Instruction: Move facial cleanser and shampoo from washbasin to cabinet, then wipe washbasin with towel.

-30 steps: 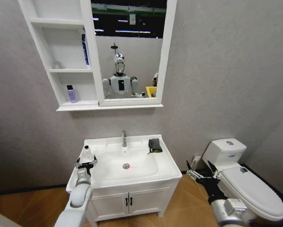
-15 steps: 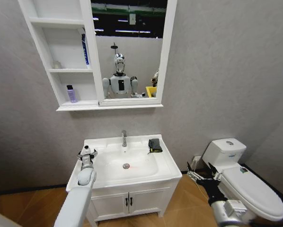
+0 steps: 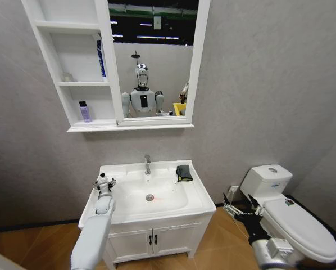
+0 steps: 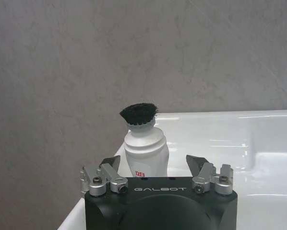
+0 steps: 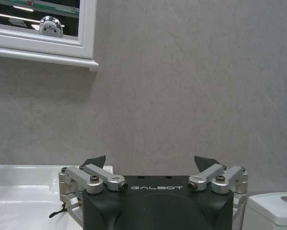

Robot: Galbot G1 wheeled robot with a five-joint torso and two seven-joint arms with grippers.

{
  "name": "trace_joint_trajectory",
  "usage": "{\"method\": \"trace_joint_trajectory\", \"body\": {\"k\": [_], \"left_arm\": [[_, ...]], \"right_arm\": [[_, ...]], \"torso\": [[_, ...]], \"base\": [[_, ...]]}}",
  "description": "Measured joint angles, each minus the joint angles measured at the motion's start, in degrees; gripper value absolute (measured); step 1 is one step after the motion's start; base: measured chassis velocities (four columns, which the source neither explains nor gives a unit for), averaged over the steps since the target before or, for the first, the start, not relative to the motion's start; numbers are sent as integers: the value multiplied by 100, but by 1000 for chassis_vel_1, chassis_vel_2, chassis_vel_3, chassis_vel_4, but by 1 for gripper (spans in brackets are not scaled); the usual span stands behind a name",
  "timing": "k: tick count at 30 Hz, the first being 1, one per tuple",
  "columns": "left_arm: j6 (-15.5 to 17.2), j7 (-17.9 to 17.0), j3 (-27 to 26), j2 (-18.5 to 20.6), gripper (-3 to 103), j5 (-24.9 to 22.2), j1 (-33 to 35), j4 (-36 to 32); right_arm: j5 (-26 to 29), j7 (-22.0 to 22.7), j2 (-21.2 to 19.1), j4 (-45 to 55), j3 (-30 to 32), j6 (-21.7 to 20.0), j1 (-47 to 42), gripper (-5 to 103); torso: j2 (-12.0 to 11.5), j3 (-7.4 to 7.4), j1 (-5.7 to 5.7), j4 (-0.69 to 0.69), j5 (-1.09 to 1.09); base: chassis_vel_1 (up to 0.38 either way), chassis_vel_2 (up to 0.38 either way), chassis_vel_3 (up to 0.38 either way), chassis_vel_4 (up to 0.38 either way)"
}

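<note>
Reaching over the left rim of the washbasin (image 3: 199, 194), at the lower left of the frame, the left pincer (image 3: 103, 182) stands released with its fingers spread on either side of a small white bottle (image 4: 145, 152) capped in black. The bottle stands upright on the surface at the basin's left edge, between the open fingers but not yet gripped; whether it is the facial cleanser or the shampoo I cannot read from its label. It looks like light, stiff plastic with a smooth, probably slippery wall, so the sound hold is across the wide body below the shoulder, not on the narrow cap.

Higher in the frame, the cabinet (image 3: 72, 84) already carries a blue tube (image 3: 101, 59) on its middle shelf and a purple bottle (image 3: 85, 111) on the lowest. At centre, behind the bowl, the chrome tap (image 3: 147, 164) rises, and just to its right the dark towel (image 3: 184, 172) lies folded on the rim: soft, limp, easiest pinched by its top fold.

At the lower right, the right pincer (image 5: 153, 168) hangs released, parked near the toilet (image 3: 291, 216).
</note>
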Motion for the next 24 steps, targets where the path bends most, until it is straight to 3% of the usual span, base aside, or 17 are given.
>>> {"method": "trace_joint_trajectory", "body": {"k": [3, 9, 11, 14, 16, 17, 19, 20, 22, 24], "left_arm": [[-30, 11, -27, -48, 65, 43, -49, 73], [-33, 12, -40, -28, 49, -11, 15, -20], [-27, 5, -43, 49, 36, -182, 183, -270], [-8, 5, -44, 88, 36, -247, 264, -405], [133, 9, -27, 347, 34, -466, 630, -1180], [133, 9, -27, 347, 34, -466, 630, -1180], [355, -109, 10, 832, 33, -729, 967, -2134], [355, -109, 10, 832, 33, -729, 967, -2134], [767, -328, 48, 1396, 32, -1343, 1204, -3082], [898, -390, 51, 1534, 32, -1520, 1251, -3340]], "right_arm": [[10, 2, 3, 3, 19, 15, -33, 100], [12, 5, 12, 19, 28, 24, -49, 100], [6, 7, 20, 32, 13, 25, -37, 100], [-2, 7, 22, 36, 3, 25, -36, 100], [-27, 8, 24, 41, -24, 24, -34, 100], [-27, 8, 24, 41, -24, 24, -34, 100], [-34, 8, 17, 43, -33, 21, -25, 100], [-34, 8, 17, 43, -33, 21, -25, 100], [-36, 7, 16, 41, -59, 8, 11, 100], [-38, 7, 16, 35, -69, 3, 28, 100]], "torso": [[0, 0, 0, 0, 0], [0, 0, 0, -1, 0], [0, 0, 0, -1, -1], [0, 0, 0, -1, -1], [0, 0, 0, 0, -2], [0, 0, 0, 0, -2], [0, 0, 0, -1, -1], [0, 0, 0, -1, -1], [0, 0, 0, 3, -1], [0, 0, 0, 3, -2]], "base": [[0, 0, 0, 0], [0, 0, 0, 0], [0, 0, 0, 0], [0, 0, 0, 0], [0, 0, 0, 0], [0, 0, 0, 0], [0, 0, 0, 0], [0, 0, 0, 0], [0, 0, 0, 0], [0, 0, 0, 0]]}}
